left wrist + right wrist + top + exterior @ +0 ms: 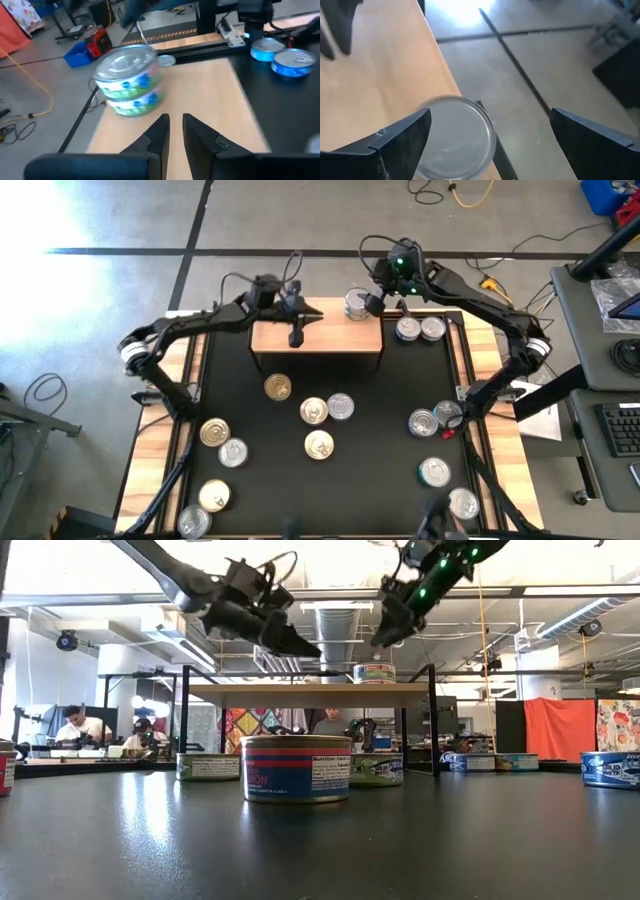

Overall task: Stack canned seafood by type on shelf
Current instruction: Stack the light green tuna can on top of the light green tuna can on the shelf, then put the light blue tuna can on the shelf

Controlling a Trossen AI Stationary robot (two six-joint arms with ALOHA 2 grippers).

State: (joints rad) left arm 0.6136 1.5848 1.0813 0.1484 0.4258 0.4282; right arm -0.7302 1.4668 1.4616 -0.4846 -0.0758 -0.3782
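High view, right jaws: the right gripper [372, 302] hangs at upper centre of the frame with its fingers spread wide and empty, just beside the two-high stack of short round silver-lidded tins with green-and-blue labels [357, 304].
Right wrist view: both fingers stand wide apart above the stack's shiny lid [454, 136], without touching it.
Left jaws: the left gripper [297, 333] hovers over the middle of the small light-wood shelf on dark legs [340, 336], fingers nearly together, nothing between them.
Shelf contents: only the stack, at its far right corner.
Loose tins: gold-lidded tins [278, 387] and silver-lidded tins [340, 406] lie scattered across the black-topped table [380, 395], lower in the frame; two more silver ones [419, 329] sit right of the shelf.
Step in hand: apparently a release, the stack just placed.
Next move: likely lift clear, then fetch a matching tin from the table.
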